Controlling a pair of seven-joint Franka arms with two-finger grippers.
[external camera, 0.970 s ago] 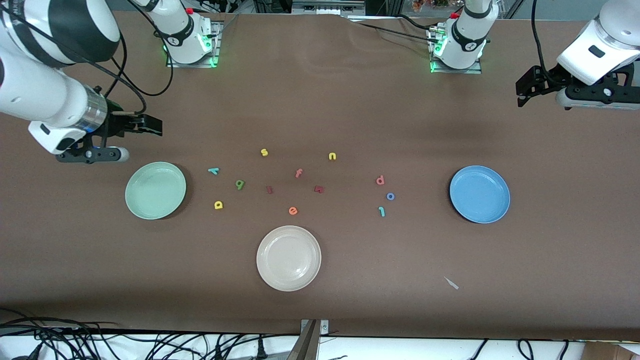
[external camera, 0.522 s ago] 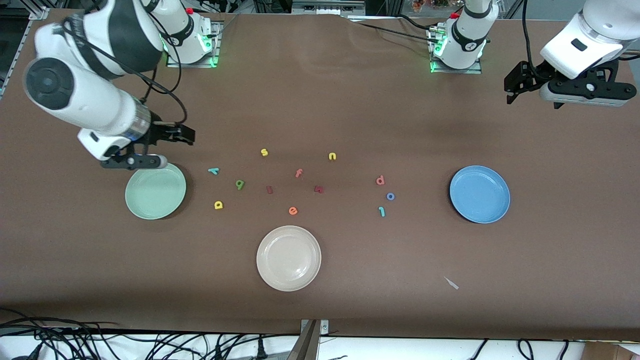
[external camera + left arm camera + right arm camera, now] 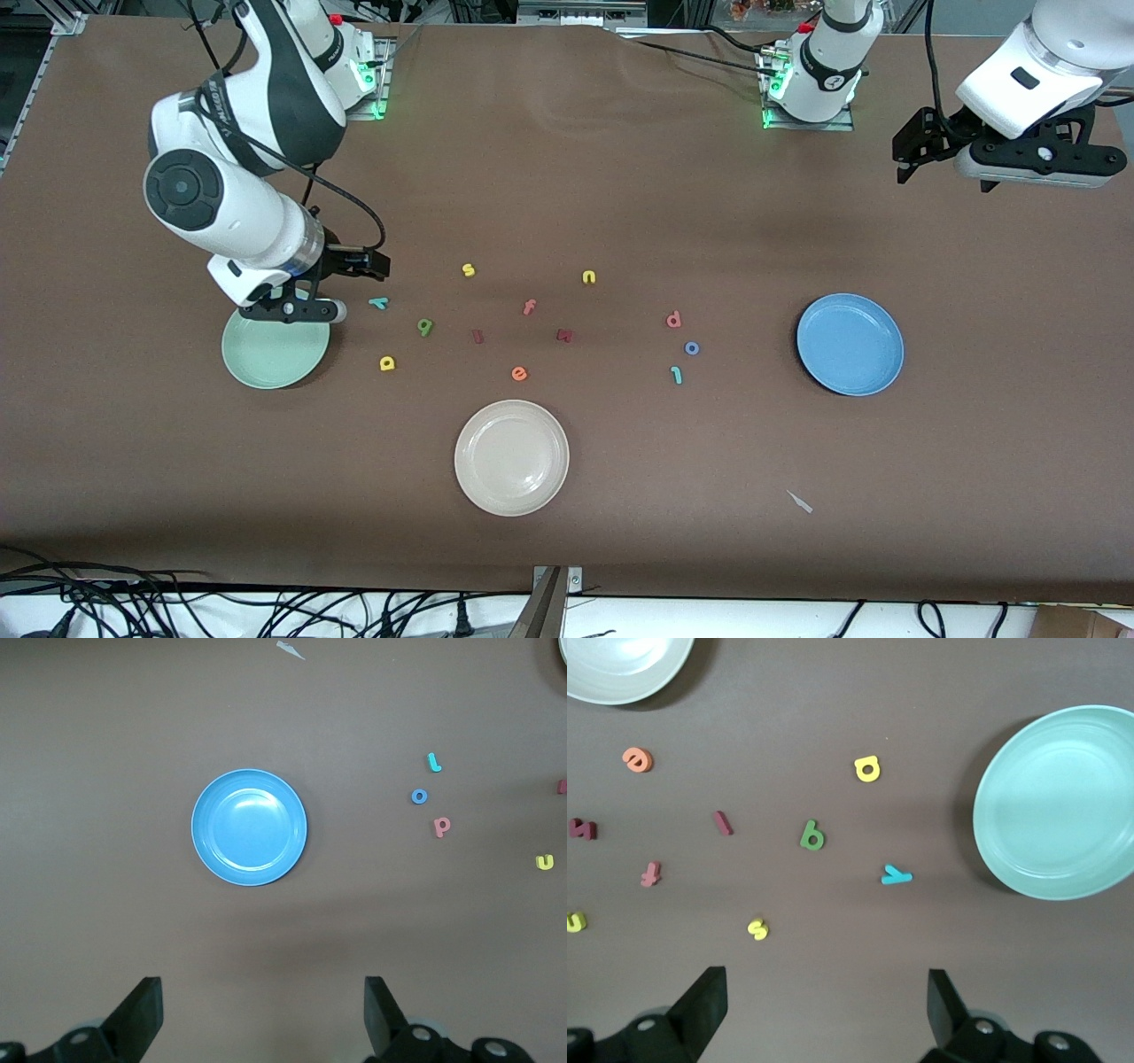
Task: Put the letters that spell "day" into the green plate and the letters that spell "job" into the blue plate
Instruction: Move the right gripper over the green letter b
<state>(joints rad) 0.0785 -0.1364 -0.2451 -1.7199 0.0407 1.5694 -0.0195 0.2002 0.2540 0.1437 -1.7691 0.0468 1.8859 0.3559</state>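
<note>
The right gripper (image 3: pixel 368 263) hangs with its jaws apart and nothing between them, over the table beside the round pale mint-green plate (image 3: pixel 266 359). The light teal "y" (image 3: pixel 379 303), the dark green letter (image 3: pixel 425 327) and the yellow "a"-like letter (image 3: pixel 387 363) lie on the brown table (image 3: pixel 620 177) near that plate, toward the right arm's end. The left gripper (image 3: pixel 912 151) hovers, fingers spread wide and empty, over bare table at the left arm's end. The salmon-red "d"-shaped letter (image 3: pixel 673 320), blue ring "o" (image 3: pixel 692 348) and teal hooked "l" (image 3: pixel 676 375) sit near the round mid-blue plate (image 3: pixel 850 344). Both plates are empty.
</note>
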